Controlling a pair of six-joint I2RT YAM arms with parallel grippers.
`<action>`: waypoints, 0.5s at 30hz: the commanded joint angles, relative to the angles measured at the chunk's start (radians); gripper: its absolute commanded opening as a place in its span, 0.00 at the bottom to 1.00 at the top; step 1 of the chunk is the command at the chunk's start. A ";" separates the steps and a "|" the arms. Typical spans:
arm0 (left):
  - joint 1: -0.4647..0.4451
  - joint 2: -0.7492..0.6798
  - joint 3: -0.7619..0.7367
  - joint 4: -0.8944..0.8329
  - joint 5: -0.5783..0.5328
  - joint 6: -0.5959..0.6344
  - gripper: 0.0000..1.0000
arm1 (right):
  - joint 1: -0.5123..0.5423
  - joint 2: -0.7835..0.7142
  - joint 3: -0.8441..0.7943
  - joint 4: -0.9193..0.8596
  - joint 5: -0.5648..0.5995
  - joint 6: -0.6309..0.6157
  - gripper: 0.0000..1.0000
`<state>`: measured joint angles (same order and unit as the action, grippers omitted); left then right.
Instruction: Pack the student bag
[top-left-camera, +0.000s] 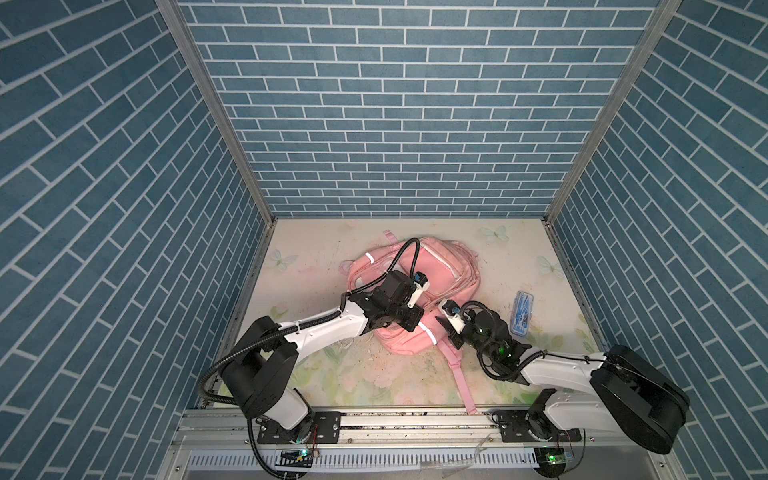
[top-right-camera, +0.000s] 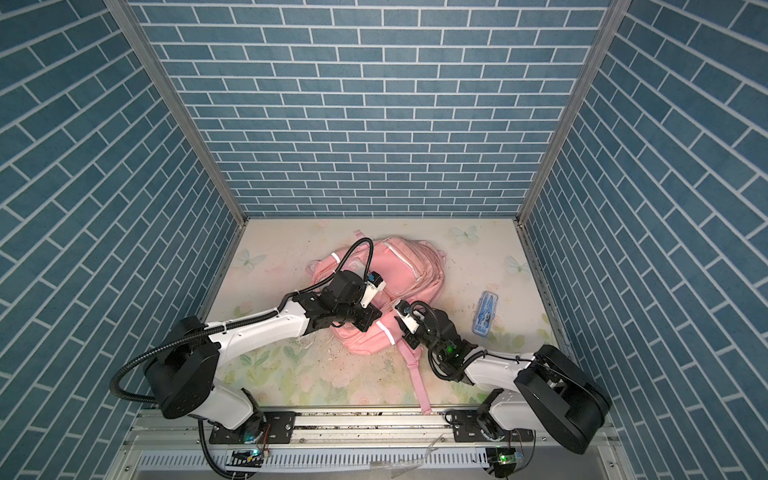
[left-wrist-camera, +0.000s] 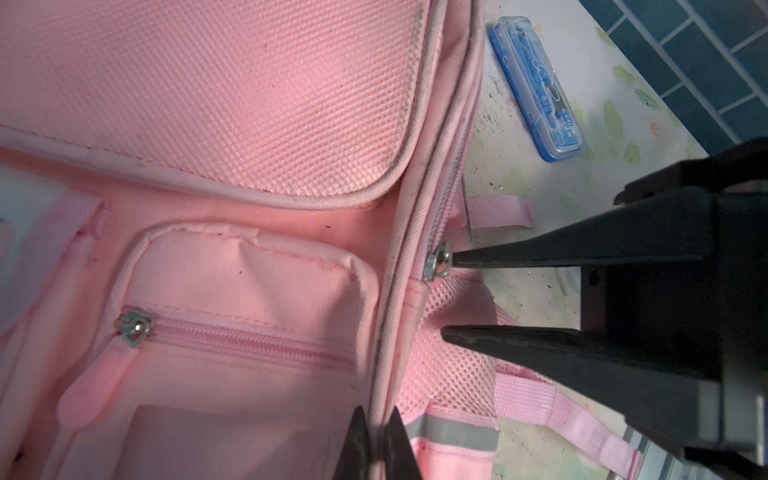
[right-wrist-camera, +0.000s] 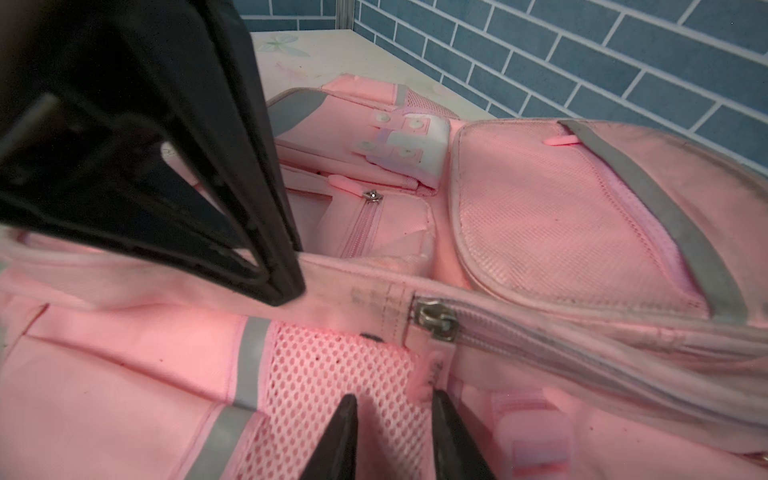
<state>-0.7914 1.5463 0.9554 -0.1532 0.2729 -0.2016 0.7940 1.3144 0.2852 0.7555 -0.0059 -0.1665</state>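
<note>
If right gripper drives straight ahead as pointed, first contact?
The large pink fabric backpack. The right gripper, jaws open, points at its side: one fingertip sits at the small metal zipper slider, the other over the pink mesh pocket. Probably slider first; depth is unclear.

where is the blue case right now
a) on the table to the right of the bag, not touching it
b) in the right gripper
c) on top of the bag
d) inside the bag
a: in a top view the blue case lies flat on the table, with a gap between it and the student bag.
</note>
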 joint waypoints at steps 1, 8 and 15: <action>0.007 -0.037 0.004 0.018 0.013 -0.010 0.00 | 0.005 0.030 0.013 0.116 0.046 0.012 0.31; 0.008 -0.063 -0.021 0.005 0.012 0.048 0.00 | -0.015 0.037 -0.006 0.127 -0.011 0.016 0.30; 0.011 -0.098 -0.046 -0.016 0.022 0.121 0.00 | -0.056 0.047 0.002 0.128 -0.166 0.037 0.30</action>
<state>-0.7864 1.4899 0.9146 -0.1768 0.2672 -0.1177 0.7471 1.3479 0.2852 0.8536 -0.0868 -0.1532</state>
